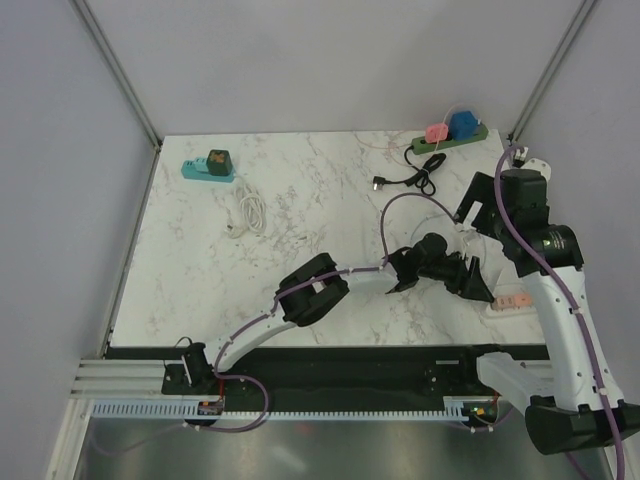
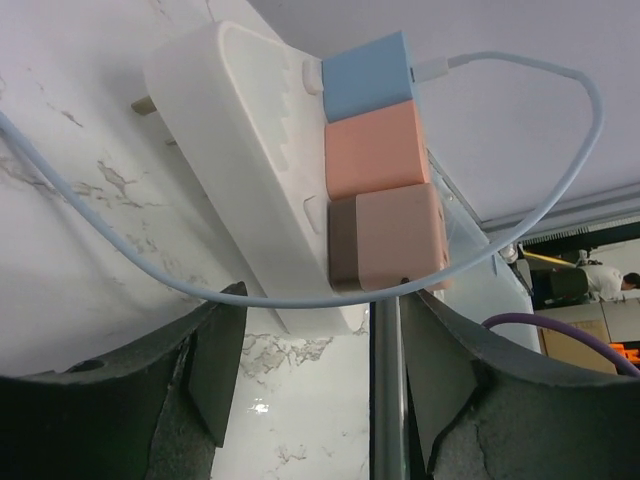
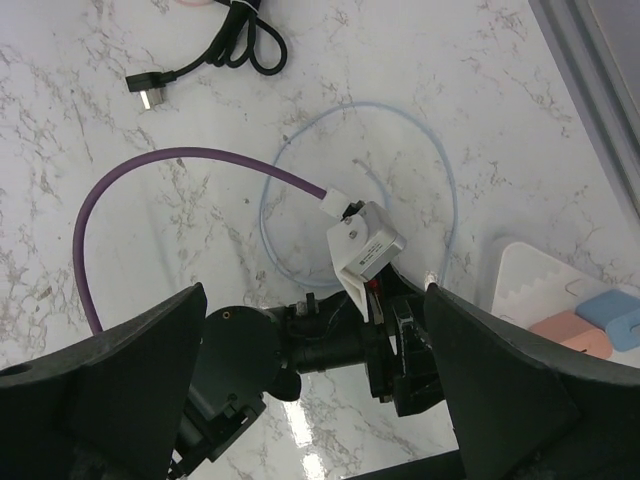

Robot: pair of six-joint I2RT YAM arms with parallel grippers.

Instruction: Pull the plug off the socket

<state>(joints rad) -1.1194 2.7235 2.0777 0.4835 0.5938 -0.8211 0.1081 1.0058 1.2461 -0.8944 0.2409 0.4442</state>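
Plugs fill one face of the white socket strip (image 2: 250, 170). A blue adapter (image 2: 368, 75) sits at the strip's far end with a pale cable (image 2: 560, 150) looping off it, a salmon adapter (image 2: 378, 150) comes next, and a dusky pink plug (image 2: 395, 238) is nearest the left gripper (image 2: 325, 345). All three are fully seated in the strip, touching side by side. The strip lies on the marble table (image 1: 300, 210).

The left gripper's fingers (image 2: 215, 370) are spread wide just short of the strip's near end. The dusky plug lies roughly between their tips, untouched, and the pale cable crosses in front. The right gripper (image 3: 315, 350) hovers above, just beside the strip, likewise spread and holding nothing.

The step in hand looks like the approach to grasp. Doing it well likely means easing forward until the pads bracket only the dusky plug, clear of the cable and its salmon neighbour. The pull should then run straight along the pins while the right gripper pins the strip down, since the strip might otherwise lift.
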